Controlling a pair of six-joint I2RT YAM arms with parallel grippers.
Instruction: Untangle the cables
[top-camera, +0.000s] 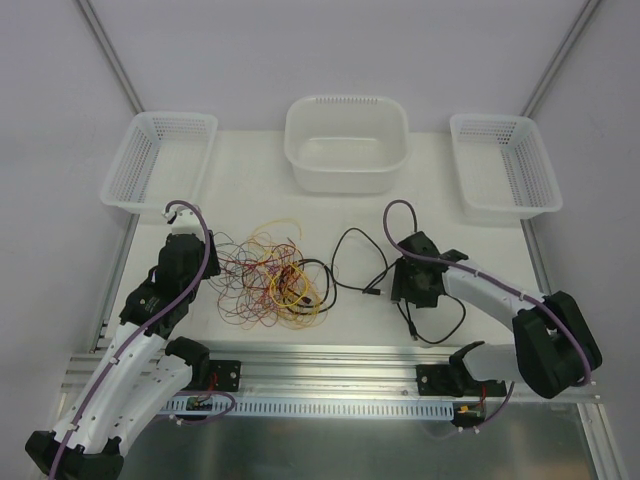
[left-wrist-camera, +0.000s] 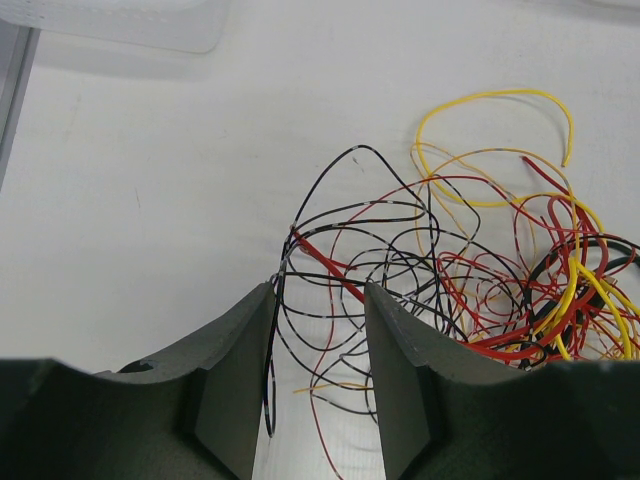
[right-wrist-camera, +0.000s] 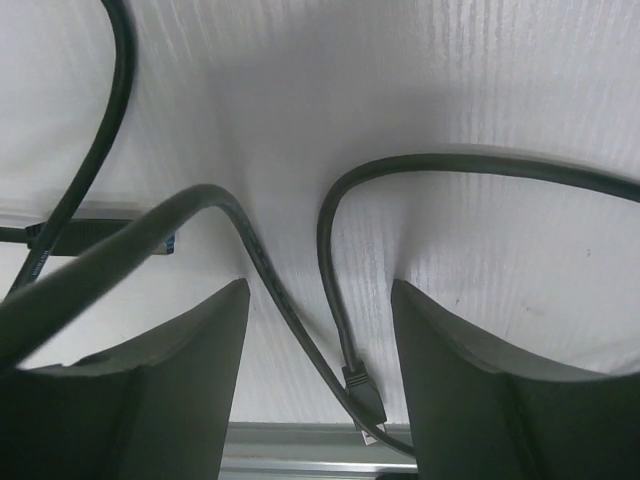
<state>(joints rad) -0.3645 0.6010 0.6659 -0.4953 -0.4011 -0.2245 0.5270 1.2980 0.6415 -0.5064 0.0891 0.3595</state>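
Along the near edge of the white bench (top-camera: 250, 170) runs a slotted aluminium rail (top-camera: 330, 365) that carries both arm bases. Just beyond it on the left side, the left claw (left-wrist-camera: 320, 295) hovers well above the fringe of the task's things with its jaws narrowly parted and gripping nothing; a few thin black and red strands lie loose well below the gap. These strands belong to the tangle of thin red, yellow and black cables (top-camera: 270, 275), a loose clump lying left of the bench's middle, most of it to the right of that claw. Right of the middle, the right claw (right-wrist-camera: 320, 290) stands fairly wide and holds nothing, astride the thicker black cable with small plug ends (right-wrist-camera: 322, 230); two runs of it pass between the fingers, one plug lies close to the rail, and its left part reaches the clump. At the far edge sit a white lattice plastic basket (top-camera: 180, 125) in the left corner, a white plastic tub (top-camera: 345, 175) in the middle and a second white lattice basket (top-camera: 500, 205) in the right corner
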